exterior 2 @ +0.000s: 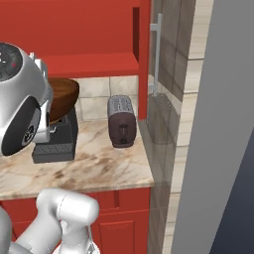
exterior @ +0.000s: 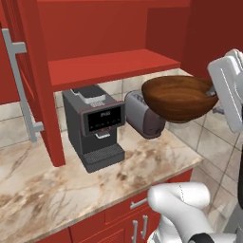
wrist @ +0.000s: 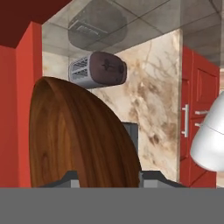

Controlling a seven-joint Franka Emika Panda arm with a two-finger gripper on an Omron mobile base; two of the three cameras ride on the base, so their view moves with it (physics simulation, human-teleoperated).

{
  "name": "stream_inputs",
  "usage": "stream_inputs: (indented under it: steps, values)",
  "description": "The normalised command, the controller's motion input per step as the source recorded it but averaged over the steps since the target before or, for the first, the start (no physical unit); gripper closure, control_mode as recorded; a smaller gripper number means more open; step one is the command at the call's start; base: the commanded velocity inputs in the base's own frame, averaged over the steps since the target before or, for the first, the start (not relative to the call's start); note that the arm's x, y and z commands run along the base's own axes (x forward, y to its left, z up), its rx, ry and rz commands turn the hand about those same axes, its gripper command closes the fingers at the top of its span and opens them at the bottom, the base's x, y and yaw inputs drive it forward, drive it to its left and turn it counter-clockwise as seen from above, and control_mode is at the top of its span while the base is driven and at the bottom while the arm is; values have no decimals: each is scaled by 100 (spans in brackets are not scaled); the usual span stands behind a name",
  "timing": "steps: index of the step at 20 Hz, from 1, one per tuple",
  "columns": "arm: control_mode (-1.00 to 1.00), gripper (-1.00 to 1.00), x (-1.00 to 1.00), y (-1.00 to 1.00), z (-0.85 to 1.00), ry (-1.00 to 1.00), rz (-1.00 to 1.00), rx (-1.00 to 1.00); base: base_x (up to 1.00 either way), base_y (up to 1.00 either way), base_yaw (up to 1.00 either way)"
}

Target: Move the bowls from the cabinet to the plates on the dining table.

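A dark glossy brown bowl [exterior: 178, 97] hangs in the air over the counter, in front of the open red cabinet [exterior: 109, 66] and just below its shelf. My gripper [exterior: 212, 93] is shut on the bowl's right rim. In the hand view the bowl [wrist: 74, 135] stands edge-on between my gripper's [wrist: 109, 178] two fingertips. From the right base view the bowl [exterior 2: 63, 98] peeks out behind my arm, under the cabinet shelf [exterior 2: 84, 64]. The plates and the dining table are out of view.
A dark coffee machine [exterior: 95, 126] and a silver toaster [exterior: 142, 114] stand on the marble counter [exterior: 52, 185] beneath the bowl. The cabinet door [exterior: 19, 85] hangs open at left. A tall tiled wall [exterior 2: 218, 124] bounds the counter's right end.
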Motion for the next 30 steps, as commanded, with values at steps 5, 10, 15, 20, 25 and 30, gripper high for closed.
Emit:
stream_inputs:
  steps: [5,10,15,20,25,30]
  values:
    - [100,100,0,0,0,0,0,0,-95,-9,1]
    - [100,100,0,0,0,0,0,0,-100,0,7]
    - [100,100,0,0,0,0,0,0,-86,29,15]
    - [100,100,0,0,0,0,0,0,-72,52,18]
    - [100,100,0,0,0,0,0,0,-50,75,32]
    - [100,100,0,0,0,0,0,0,-13,94,43]
